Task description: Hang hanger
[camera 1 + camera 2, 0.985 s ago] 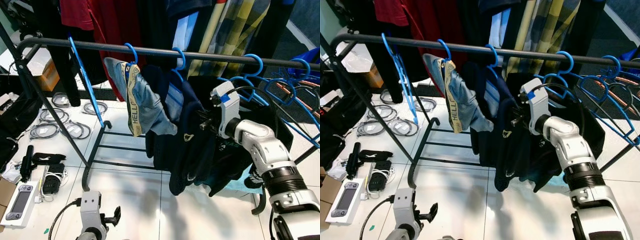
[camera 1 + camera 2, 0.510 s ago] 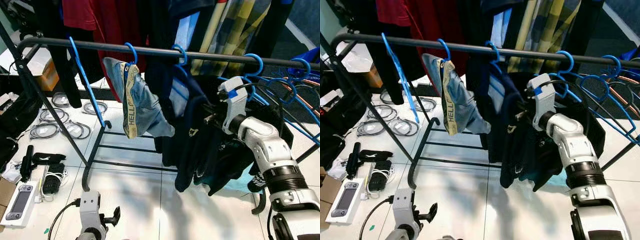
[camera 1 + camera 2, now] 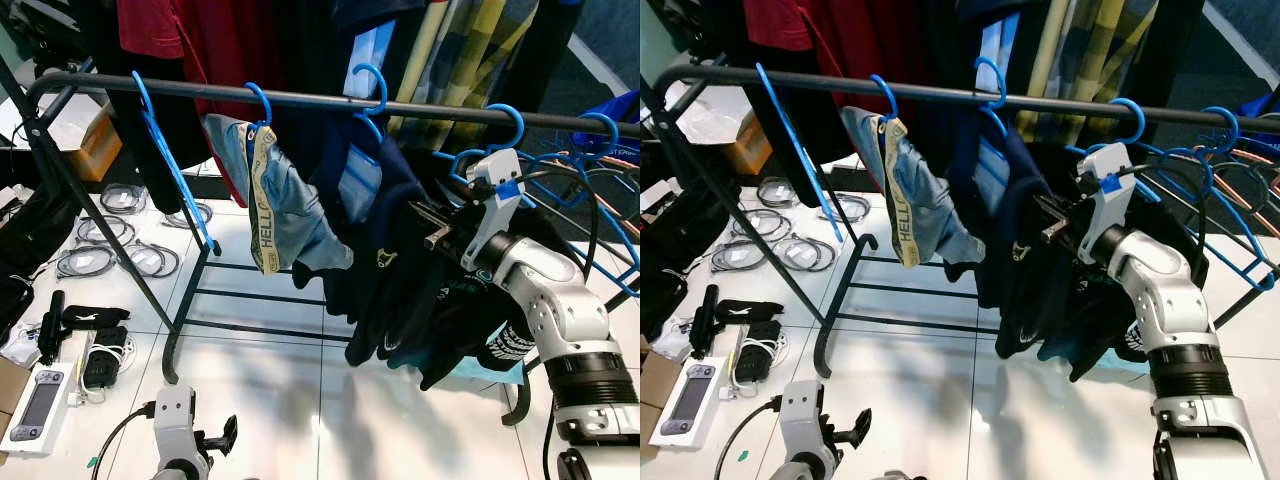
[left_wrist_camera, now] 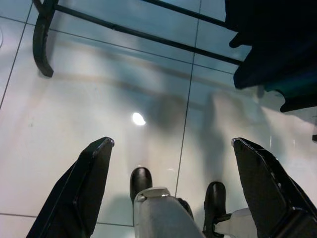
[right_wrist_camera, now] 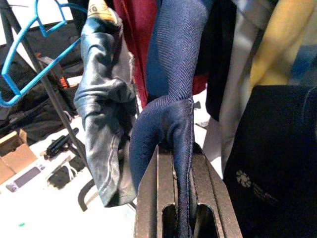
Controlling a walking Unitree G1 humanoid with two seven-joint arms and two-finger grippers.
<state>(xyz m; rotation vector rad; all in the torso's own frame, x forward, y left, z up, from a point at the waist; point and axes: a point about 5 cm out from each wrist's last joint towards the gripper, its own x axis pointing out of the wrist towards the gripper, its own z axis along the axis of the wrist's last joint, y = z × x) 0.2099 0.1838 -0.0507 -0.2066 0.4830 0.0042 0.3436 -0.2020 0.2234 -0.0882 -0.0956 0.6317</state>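
Rail (image 3: 300, 100) of black metal runs across the scene at head height, carried by a black rack frame (image 3: 185, 330) that stands on white floor tiles (image 3: 260, 400). On the rail hangs a blue plastic hanger (image 3: 372, 100) with its hook raised a little above the bar, and from it drops a navy blue garment (image 3: 385, 270). The right gripper (image 5: 181, 208) is clenched on a fold of that navy cloth, the fabric pinched between its two dark fingers (image 5: 153, 198), and the silver right arm (image 3: 555, 310) reaches up from the lower right to the garment's side. Just beside the navy garment, toward the robot's left, a pale blue-grey pair of shorts with a lettered yellow waistband (image 3: 275, 210) hangs from another blue hanger (image 3: 262, 100). Further left an empty blue hanger (image 3: 170, 160) hangs tilted on the rail. To the right of the arm several more empty blue hangers (image 3: 560, 160) crowd the rail. Behind the rail hang a red garment (image 3: 210, 50) and a yellow and dark striped cloth (image 3: 470, 50).

The left gripper (image 4: 173, 148) hangs low over the floor tiles with its fingers spread wide and nothing between them. On the floor to the left lie coiled grey cables (image 3: 110, 250) and a white handheld console (image 3: 40, 395).
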